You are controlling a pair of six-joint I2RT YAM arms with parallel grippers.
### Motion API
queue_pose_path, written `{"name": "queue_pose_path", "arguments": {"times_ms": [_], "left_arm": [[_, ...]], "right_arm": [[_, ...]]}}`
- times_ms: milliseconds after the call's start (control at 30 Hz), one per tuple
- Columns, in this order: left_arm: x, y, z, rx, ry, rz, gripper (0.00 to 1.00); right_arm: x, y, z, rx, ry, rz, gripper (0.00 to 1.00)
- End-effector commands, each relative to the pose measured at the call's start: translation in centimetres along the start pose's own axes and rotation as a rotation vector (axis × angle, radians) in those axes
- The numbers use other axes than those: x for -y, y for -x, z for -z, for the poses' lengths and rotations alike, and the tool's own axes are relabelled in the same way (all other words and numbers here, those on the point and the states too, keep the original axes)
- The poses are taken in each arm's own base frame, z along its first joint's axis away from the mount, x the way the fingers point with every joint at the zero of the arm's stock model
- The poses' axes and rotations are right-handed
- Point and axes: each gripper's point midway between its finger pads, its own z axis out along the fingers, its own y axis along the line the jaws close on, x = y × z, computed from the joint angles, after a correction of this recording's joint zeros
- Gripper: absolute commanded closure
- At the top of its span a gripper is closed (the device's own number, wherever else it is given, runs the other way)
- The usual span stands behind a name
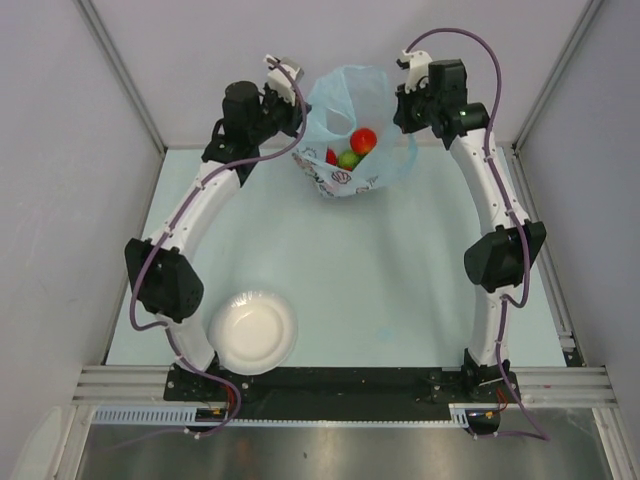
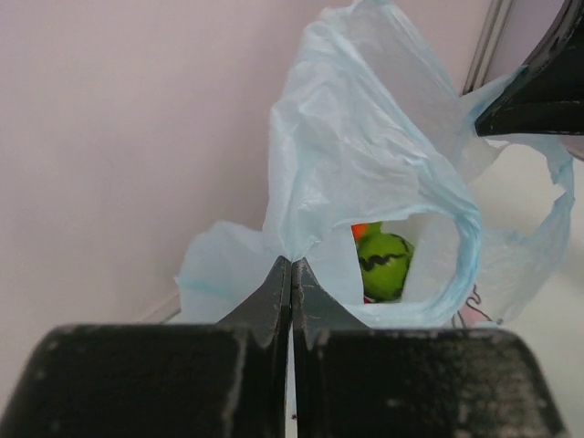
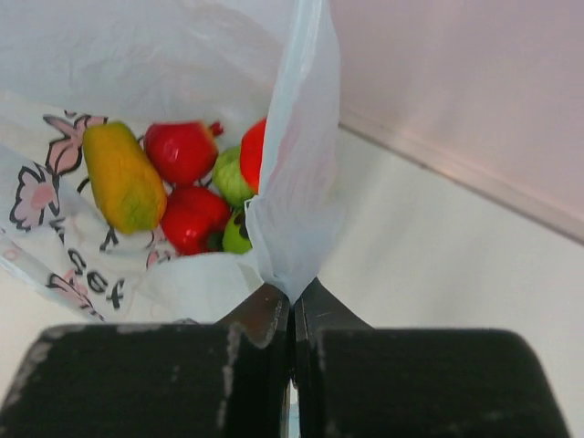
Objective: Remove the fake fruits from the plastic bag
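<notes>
Progress: early; fake fruits (image 3: pixel 182 182) all inside the plastic bag (image 1: pixel 340 100), none on the white plate (image 1: pixel 252 332).
Left to do: every fruit to take out; perhaps five or six, lower ones partly hidden.
Bag place: far middle of the tabletop (image 1: pixel 380 270), mouth spread open.
Left hand (image 2: pixel 291 270): clenched on the bag's left rim.
Right hand (image 3: pixel 293 297): clenched on the opposite rim.
Arm pose: both stretched far forward, curving inward to the bag.

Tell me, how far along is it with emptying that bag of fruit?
Early. Nothing is out: the fake fruits lie inside the plastic bag. In hand: left end effector and right end effector each pinch a bag edge, holding it open. Remaining: lifting out every fruit.
</notes>
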Motion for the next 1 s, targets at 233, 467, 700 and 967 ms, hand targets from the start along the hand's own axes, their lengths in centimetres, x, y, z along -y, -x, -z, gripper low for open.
{"name": "queue_pose_path", "arguments": {"times_ms": [233, 467, 700, 967], "left_arm": [[2.3, -4.8, 5.4, -0.054, -0.004, -0.014, 1.00], [0.8, -12.1, 9.2, -0.277, 0.156, -0.003, 1.00], [1.0, -9.6, 14.8, -0.317, 0.236, 0.078, 0.04], [-1.1, -14.9, 26.2, -0.527, 0.297, 0.054, 0.00]], "right_arm": [[-1.0, -3.2, 1.6, -0.063, -0.048, 0.076, 1.00], [-4.5, -12.3, 2.2, -0.266, 0.018, 0.027, 0.84], [-5.1, -8.9, 6.2, -0.200, 0.054, 0.016, 0.20], [-6.4, -9.1, 10.7, -0.180, 0.103, -0.013, 0.11]]}}
